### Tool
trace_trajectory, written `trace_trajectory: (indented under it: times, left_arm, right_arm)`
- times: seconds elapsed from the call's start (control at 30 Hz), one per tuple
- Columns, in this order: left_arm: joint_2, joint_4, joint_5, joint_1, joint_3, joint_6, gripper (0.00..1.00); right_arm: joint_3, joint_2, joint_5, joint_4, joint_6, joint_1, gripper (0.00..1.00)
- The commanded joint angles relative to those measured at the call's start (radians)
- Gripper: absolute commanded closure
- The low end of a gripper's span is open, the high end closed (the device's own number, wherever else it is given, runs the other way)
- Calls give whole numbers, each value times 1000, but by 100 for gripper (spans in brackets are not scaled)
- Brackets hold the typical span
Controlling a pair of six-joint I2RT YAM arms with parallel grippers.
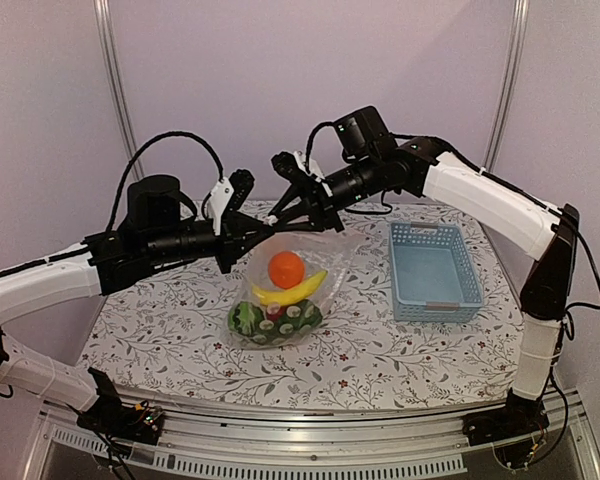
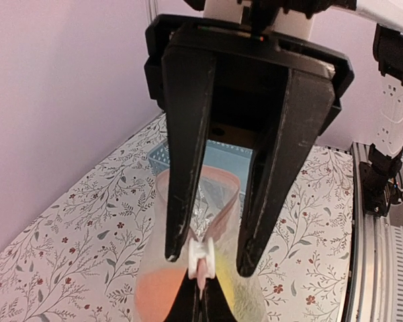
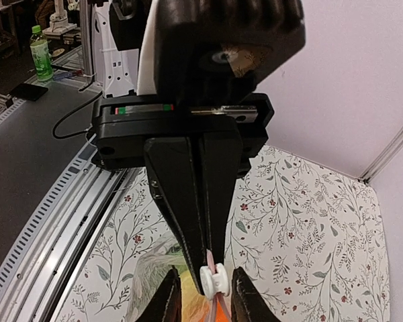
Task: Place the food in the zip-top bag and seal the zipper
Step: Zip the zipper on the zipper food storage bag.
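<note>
The clear zip-top bag [image 1: 325,252] hangs from my left gripper, its bottom on the table. Inside are an orange [image 1: 286,268], a yellow banana [image 1: 295,291], a red piece [image 1: 274,312] and green pieces [image 1: 248,318]. My left gripper is shut on the pinkish zipper strip [image 3: 210,256], just behind the white slider [image 3: 213,280]. My right gripper is partly open, with its fingers [image 2: 178,221] on either side of the slider [image 2: 200,260] and not touching it. In the left wrist view the bag's mouth [image 2: 201,184] gapes open beyond the slider.
A light-blue plastic basket [image 1: 432,270] stands empty on the right of the flowered table [image 1: 380,350]. The table's rail edge [image 1: 310,425] runs along the front. Lilac walls close off the back and sides.
</note>
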Motion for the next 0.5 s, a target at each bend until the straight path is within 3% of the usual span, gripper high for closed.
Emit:
trace_trajectory:
  times: [0.0, 0.47]
  left_arm:
    - [-16, 10, -4, -13, -14, 9, 100]
    - [-31, 15, -36, -12, -23, 16, 100]
  right_arm:
    - [20, 26, 11, 11, 21, 5, 75]
    - [22, 43, 81, 11, 25, 3, 100]
